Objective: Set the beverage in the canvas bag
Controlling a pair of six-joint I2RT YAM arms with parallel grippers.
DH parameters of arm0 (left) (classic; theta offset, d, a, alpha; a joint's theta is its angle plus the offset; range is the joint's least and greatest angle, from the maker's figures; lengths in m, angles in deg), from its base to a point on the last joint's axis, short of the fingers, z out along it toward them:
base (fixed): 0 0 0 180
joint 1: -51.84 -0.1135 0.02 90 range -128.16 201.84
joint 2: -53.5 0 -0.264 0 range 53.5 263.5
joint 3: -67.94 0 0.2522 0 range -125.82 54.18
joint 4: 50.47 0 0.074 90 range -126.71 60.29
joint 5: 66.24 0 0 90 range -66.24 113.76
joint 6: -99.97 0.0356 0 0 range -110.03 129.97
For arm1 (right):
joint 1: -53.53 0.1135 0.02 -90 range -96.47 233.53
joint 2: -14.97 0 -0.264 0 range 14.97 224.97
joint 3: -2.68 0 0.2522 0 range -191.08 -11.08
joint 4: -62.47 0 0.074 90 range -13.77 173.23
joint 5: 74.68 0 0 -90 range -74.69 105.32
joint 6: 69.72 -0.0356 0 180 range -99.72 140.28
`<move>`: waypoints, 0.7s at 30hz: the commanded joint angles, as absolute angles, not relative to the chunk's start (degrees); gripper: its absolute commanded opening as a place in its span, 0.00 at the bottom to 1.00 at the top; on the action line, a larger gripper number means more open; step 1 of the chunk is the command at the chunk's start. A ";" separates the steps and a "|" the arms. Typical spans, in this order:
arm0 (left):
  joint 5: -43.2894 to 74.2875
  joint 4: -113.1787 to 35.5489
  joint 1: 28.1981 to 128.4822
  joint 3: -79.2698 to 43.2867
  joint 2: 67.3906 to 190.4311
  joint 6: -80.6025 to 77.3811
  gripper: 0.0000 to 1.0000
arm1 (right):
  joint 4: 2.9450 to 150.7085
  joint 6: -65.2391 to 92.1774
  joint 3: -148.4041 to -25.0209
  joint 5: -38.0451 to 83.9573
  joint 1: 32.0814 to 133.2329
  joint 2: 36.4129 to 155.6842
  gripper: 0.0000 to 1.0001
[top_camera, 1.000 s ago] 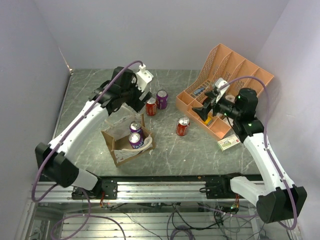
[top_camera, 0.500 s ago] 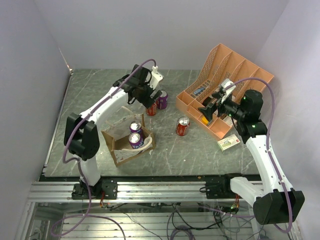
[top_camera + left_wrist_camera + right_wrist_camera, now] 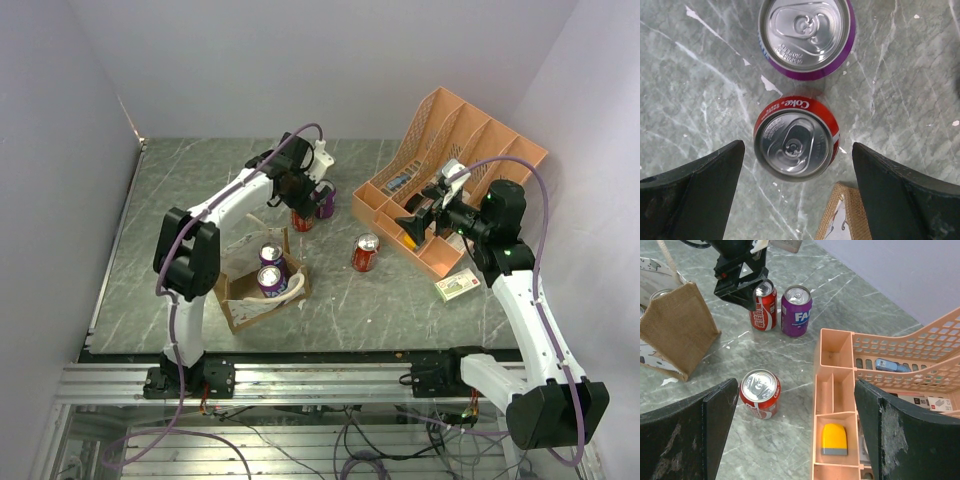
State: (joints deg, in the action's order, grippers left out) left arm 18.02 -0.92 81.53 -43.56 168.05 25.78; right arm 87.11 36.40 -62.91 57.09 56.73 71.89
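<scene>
Bag: the canvas bag (image 3: pixel 677 330) is brown burlap with a white patterned side panel and cream rope handles. It is standing upright with its mouth open, left of centre and nearer the near edge of the bench. It is holding two purple-sided cans, both upright: a near-side can (image 3: pixel 272 281) and a far-side can (image 3: pixel 270 254).

Beverages outside the bag, all standing upright:
- The Coke can (image 3: pixel 794 142), red with a sealed top, is sitting just beyond the bag's far corner, toward the far edge, about mid-width.
- The purple can (image 3: pixel 806 35), also sealed, is standing just beside it on the far-right side.
- The second red can (image 3: pixel 760 392) is standing alone near the bench centre, apart from the bag.
</scene>
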 commanded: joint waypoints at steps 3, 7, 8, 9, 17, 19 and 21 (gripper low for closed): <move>13.70 -0.92 81.19 -47.06 170.31 24.79 0.99 | 87.20 37.14 -62.05 58.28 56.32 70.89 1.00; 14.35 -1.12 81.20 -47.69 171.28 24.54 0.97 | 87.22 37.25 -61.95 58.56 56.34 70.83 1.00; 14.48 -0.99 81.20 -47.96 171.61 24.48 0.96 | 87.22 37.25 -61.96 58.62 56.33 70.76 1.00; 14.60 -0.88 81.20 -48.16 171.89 24.47 0.96 | 87.22 37.30 -61.97 58.81 56.34 70.70 1.00; 16.38 -0.91 81.20 -47.98 172.45 24.86 0.92 | 87.22 37.22 -61.95 59.81 56.34 70.74 1.00; 16.40 -1.33 81.12 -47.44 172.13 25.12 0.90 | 87.22 37.23 -61.90 59.89 56.34 70.73 1.00; 16.48 -1.28 81.13 -47.32 172.12 25.45 0.85 | 87.22 37.24 -61.88 59.88 56.29 70.63 1.00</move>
State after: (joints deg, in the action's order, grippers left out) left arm 16.06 -0.55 81.53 -46.64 172.44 25.37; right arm 87.30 36.84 -62.39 58.93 56.71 71.68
